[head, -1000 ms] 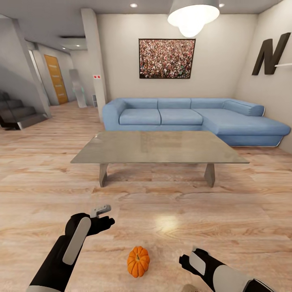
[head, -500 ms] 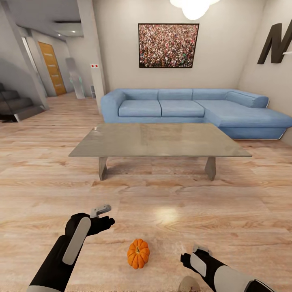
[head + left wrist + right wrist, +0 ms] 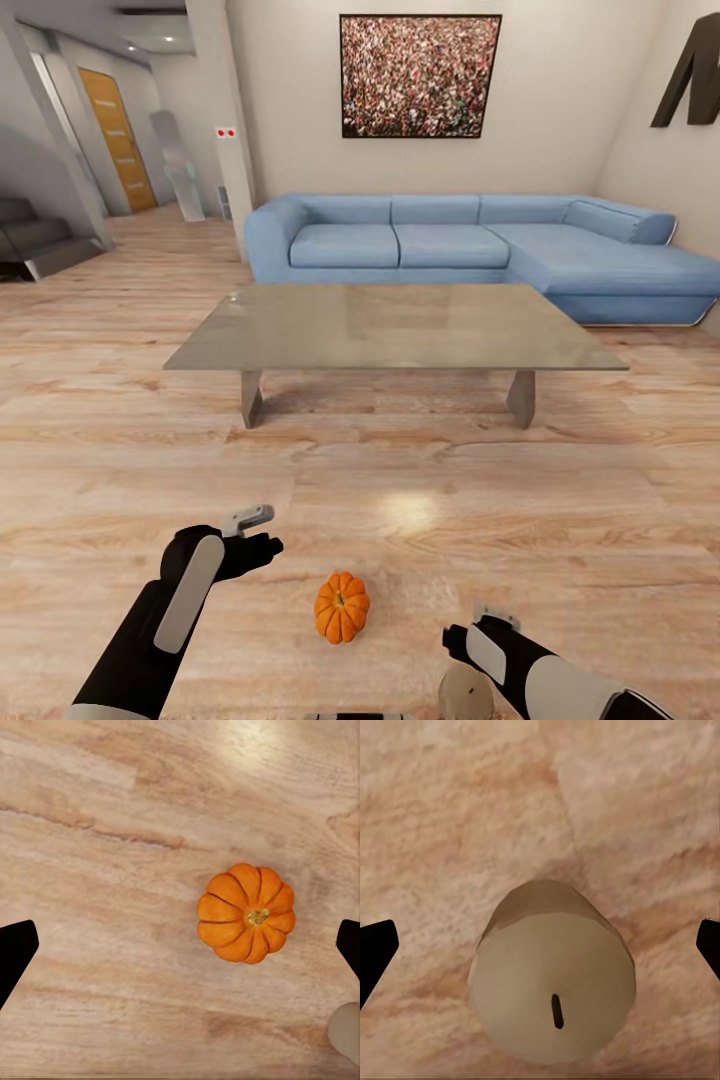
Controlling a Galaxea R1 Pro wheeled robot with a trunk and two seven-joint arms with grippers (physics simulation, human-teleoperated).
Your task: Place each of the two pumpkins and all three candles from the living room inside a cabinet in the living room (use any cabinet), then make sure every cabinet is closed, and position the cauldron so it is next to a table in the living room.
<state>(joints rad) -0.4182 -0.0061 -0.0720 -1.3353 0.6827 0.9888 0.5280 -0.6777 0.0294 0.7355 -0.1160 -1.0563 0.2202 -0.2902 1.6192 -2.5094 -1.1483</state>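
Light wood plank floor all around. A pumpkin sits on it up close, stem up, and a candle stands just to its right, even nearer, pale top with a dark wick. Farther off, the grey coffee table stands on two legs, then the blue sofa by the wall.

Floor: pale wood-grain planks, satin finish, with a soft glare patch just beyond the pumpkin, whose orange ribbed skin looks smooth and faintly glossy. Coffee table, beyond the pumpkin: polished grey stone-like top that mirrors the room; behind it, a sofa in matt blue cloth. Candle: pale waxy matt top, dark wick.
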